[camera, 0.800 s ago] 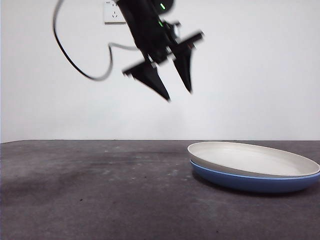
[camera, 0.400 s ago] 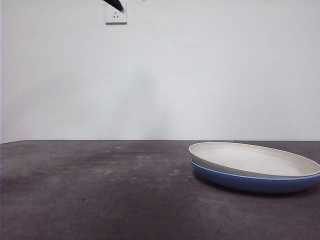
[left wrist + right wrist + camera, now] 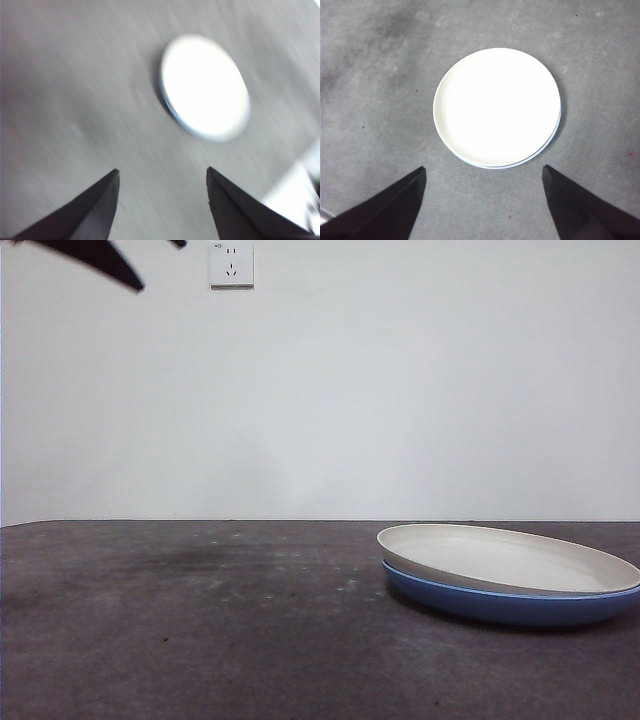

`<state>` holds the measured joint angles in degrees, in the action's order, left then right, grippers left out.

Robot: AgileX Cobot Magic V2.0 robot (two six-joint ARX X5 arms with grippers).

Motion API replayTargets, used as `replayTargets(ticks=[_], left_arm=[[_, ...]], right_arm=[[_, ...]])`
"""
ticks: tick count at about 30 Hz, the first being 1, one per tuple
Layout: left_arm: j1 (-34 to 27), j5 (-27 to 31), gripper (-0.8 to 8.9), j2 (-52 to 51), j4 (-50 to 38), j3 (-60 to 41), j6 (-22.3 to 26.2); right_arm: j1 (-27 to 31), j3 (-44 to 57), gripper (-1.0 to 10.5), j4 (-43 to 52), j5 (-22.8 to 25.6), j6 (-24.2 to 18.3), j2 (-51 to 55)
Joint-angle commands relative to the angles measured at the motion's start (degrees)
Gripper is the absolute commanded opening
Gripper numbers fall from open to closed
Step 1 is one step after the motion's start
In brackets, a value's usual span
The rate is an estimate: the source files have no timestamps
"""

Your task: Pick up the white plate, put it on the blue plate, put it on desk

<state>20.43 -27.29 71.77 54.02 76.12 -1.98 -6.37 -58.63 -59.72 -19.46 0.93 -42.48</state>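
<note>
The white plate [image 3: 500, 555] lies stacked inside the blue plate [image 3: 500, 605] on the desk [image 3: 200, 620], at the right. No gripper touches them. My left gripper [image 3: 155, 265] shows only as black tips at the top left corner, high and far from the plates. In the blurred left wrist view it [image 3: 162, 200] is open and empty, with the white plate [image 3: 205, 87] far below. My right gripper [image 3: 482, 200] is open and empty, high above the white plate [image 3: 497, 105]. Only a thin edge of the blue plate [image 3: 556, 130] shows there.
A white wall socket [image 3: 231, 263] sits on the pale wall behind the desk. The dark desk top [image 3: 375, 100] stretches wide around the stacked plates.
The left gripper rose from above the middle of the desk, left the picture, and now shows at the top left corner. The stacked plates have not moved.
</note>
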Motion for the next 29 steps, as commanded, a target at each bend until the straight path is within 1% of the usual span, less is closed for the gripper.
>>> replayTargets(ticks=[1, 3, 4, 8, 15, 18, 20, 21, 25, 29], left_arm=[[1.42, -5.16, 2.81, -2.05, -1.03, -3.93, 0.96], [2.54, -10.36, 2.81, -3.48, -0.83, -7.02, 1.53], [3.17, -11.54, 2.81, -3.89, -0.96, -8.11, 1.53], [5.49, -11.56, 2.81, -4.09, -1.46, -8.68, 1.60], [5.97, -11.56, 2.81, -4.09, -2.29, -8.68, 1.60], [5.95, -11.56, 2.81, -4.09, -2.49, -8.68, 1.60], [5.95, -11.56, 2.81, -4.07, -2.62, -8.68, 1.62], [5.95, -11.56, 2.81, -4.07, -2.64, -8.68, 1.64], [5.97, -11.56, 2.81, -4.07, -2.62, -8.68, 1.99], [5.95, -11.56, 2.81, -4.09, -2.49, -8.68, 1.99]], right_arm=[[-0.20, -1.05, 3.7, 0.00, -0.13, 0.63, -0.85], [-0.20, -1.05, 3.7, -0.63, -0.22, 0.74, -1.29], [-0.20, -1.05, 3.7, -1.07, -0.20, 1.22, -1.31], [-0.20, -1.05, 3.7, -2.19, -0.17, 2.14, -2.01], [-0.17, -1.01, 3.7, -2.93, 0.11, 4.07, -4.20], [-0.13, -0.92, 3.7, -2.49, 2.36, 4.33, -6.14], [0.07, -0.35, 3.7, -1.18, 5.79, 4.42, -7.98], [0.24, 0.13, 3.7, -0.24, 6.34, 4.44, -8.85], [1.53, 4.15, 3.7, 5.18, 5.97, 4.74, -13.25], [2.40, 10.03, 3.7, 13.16, 5.38, 5.84, -18.56]])
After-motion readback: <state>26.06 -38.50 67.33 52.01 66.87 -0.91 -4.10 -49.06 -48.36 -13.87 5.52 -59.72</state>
